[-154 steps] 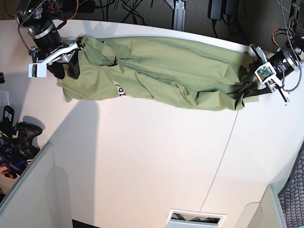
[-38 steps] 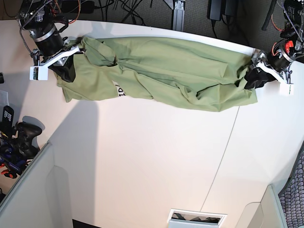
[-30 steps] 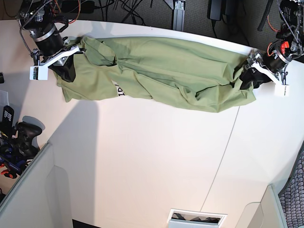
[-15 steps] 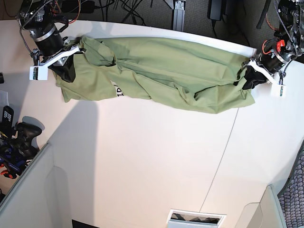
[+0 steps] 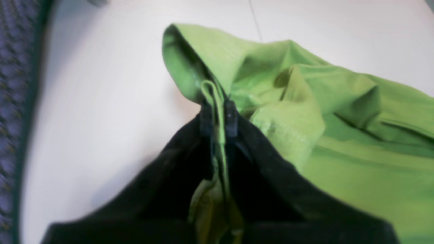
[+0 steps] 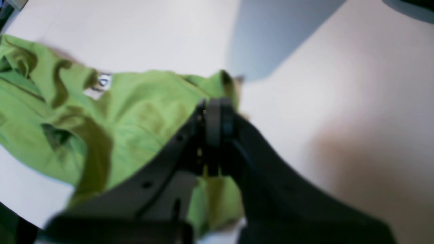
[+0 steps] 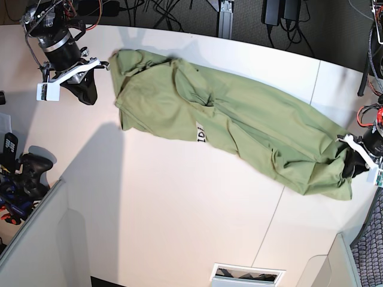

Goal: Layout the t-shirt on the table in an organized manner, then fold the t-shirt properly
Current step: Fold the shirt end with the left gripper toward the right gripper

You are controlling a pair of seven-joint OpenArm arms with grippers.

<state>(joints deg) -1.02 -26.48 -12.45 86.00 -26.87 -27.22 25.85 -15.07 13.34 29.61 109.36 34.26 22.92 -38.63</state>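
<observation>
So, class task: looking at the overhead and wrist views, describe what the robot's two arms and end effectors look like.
Both arms are black and cylindrical with metal rings, trailing red and black cables. The right end effector has black fingers under a white bracket. The left end effector has matching black fingers, a white bracket and a small white module with a green spot.

Both wrist views blurry; label print too small to read

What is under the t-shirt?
The white table lies under the t-shirt, bare around it. Anything beneath the bunched cloth is covered.
</observation>
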